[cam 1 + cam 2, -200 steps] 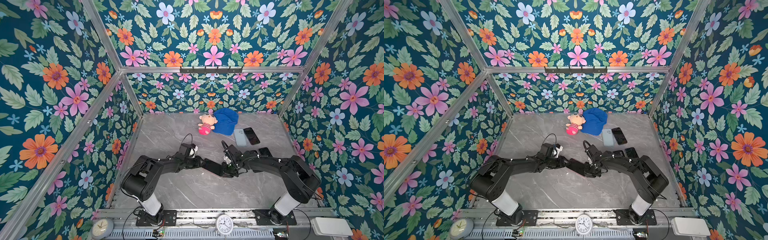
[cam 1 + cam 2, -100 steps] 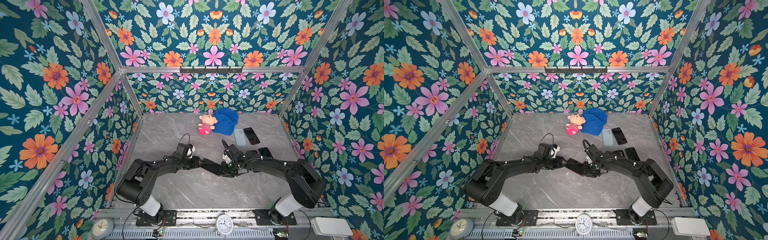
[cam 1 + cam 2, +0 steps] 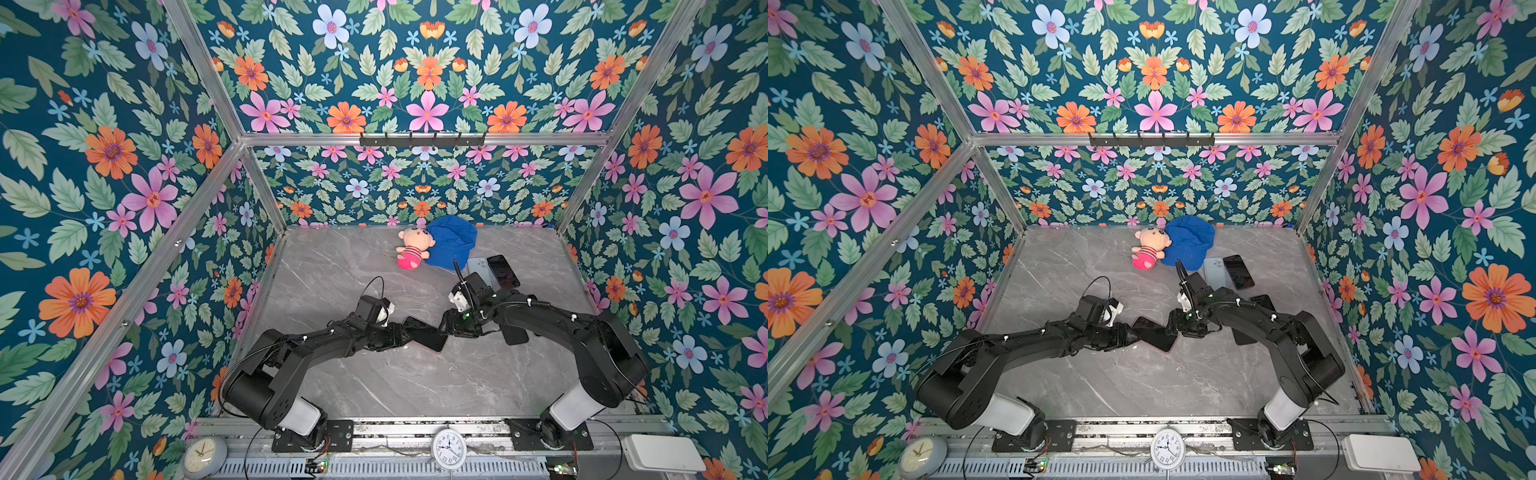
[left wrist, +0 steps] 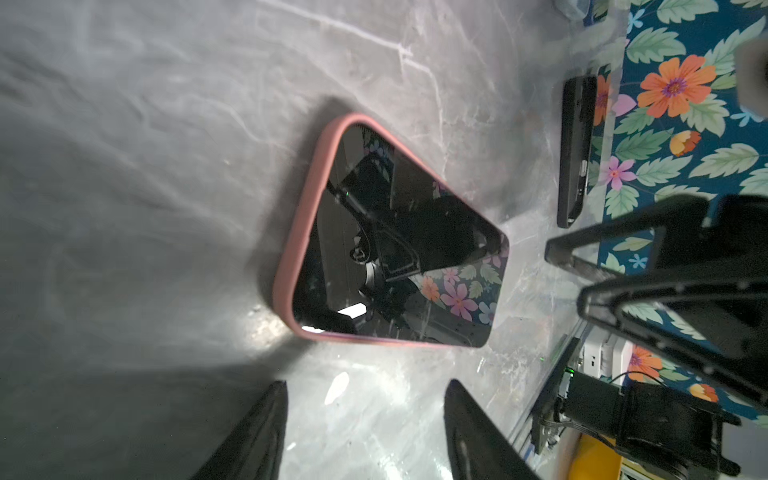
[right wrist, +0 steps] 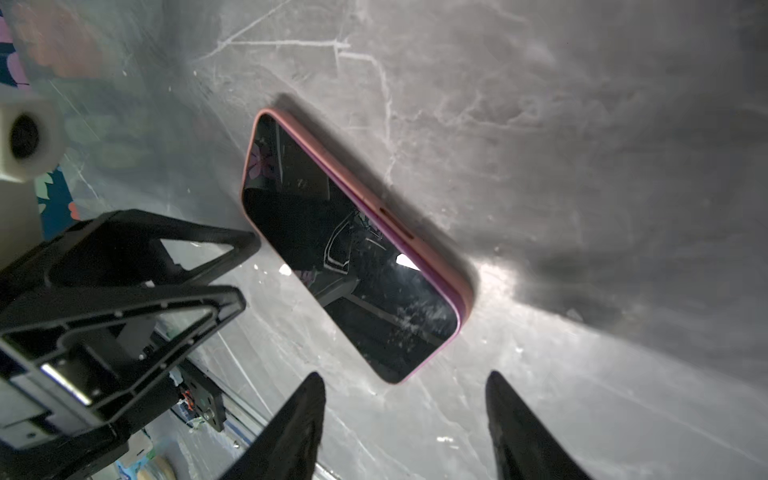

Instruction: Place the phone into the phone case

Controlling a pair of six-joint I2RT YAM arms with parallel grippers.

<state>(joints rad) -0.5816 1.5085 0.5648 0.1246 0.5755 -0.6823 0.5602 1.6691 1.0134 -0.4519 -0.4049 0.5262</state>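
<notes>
– L gripper (image 4: 365, 384) state? R gripper (image 5: 405, 376) too.

– Both spread wide on my wrist feeds. Only bare table (image 4: 145, 208) shows between each pair of fingers, nothing held. Neither touches the phone (image 4: 395, 249).

– How does the phone look?

– Dark glass, screen up, lying flat on the grey marble. Glass mirrors bits of the flowered wall (image 4: 673, 83). It sits inside the phone case (image 4: 300, 224): pink rim runs along the edges facing my cams, w/ a slot cut in one long side, seen from R wrist.

– Axis?

– Long axis runs approx. left-right across the table, skewed. In both top views the end by L gripper lies farther back and the end by R gripper lies nearer the front edge. Which end is the phone's top: can't tell.

– Position vs. tools?

– Mid-table, between the two grippers, one short end facing each. Each gripper's fingertips stop just short of the near end, w/ a strip of marble showing in the gap. Each gripper points along the phone's length, toward the opposite gripper.
</notes>
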